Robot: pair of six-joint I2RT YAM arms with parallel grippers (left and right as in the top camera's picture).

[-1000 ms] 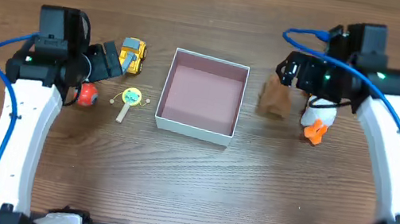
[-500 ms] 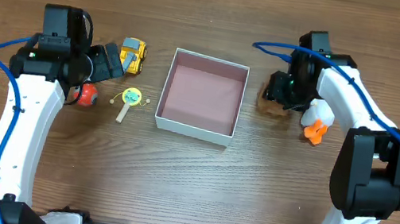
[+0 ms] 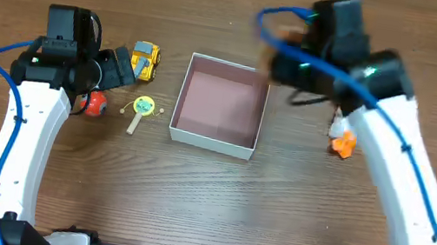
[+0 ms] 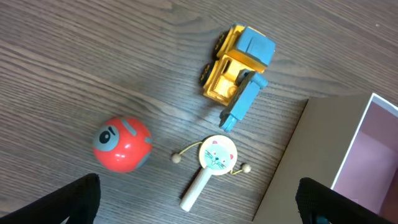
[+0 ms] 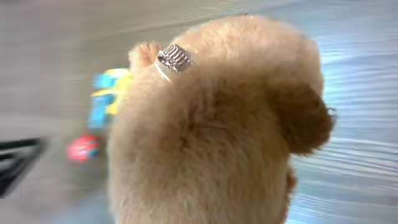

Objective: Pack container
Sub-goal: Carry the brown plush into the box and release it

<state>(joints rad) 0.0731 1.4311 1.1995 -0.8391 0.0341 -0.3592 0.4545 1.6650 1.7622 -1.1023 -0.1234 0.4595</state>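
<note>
Overhead, square shallow container (image 3: 211, 142), white walls, pink inside

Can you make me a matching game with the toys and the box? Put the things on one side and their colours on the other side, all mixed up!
Things:
1. toy truck
2. ball
3. container
4. fluffy toy

Colours:
A. red
B. tan-brown
C. yellow and blue
D. white outside, pink inside

Right pairs: 1-C, 2-A, 3-D, 4-B.
</note>
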